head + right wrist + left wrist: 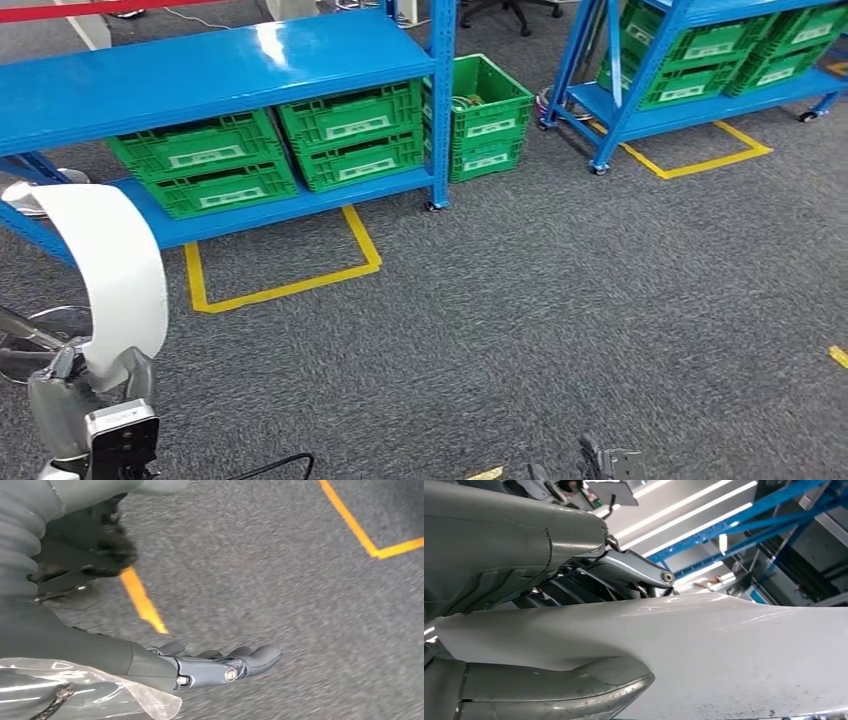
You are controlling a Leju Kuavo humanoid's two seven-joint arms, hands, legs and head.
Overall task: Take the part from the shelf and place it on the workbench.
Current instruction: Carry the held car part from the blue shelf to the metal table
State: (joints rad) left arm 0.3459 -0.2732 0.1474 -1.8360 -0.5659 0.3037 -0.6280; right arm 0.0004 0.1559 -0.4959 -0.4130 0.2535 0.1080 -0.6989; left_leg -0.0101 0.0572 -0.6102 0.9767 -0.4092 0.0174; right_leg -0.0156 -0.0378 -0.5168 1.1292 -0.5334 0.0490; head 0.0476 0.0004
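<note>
Nearest the camera, the left hand (539,630) grips a curved white part (724,650), its thick thumb pressed along one face and darker fingers (629,572) on the other; in the head view the part (120,270) arches up from that hand (90,395) at lower left, above grey carpet (560,300); the right hand (220,666) hangs over the carpet, fingers loosely extended, holding nothing; beyond stand a blue shelf (200,65) with green crates (350,135) and yellow floor tape (290,285).
</note>
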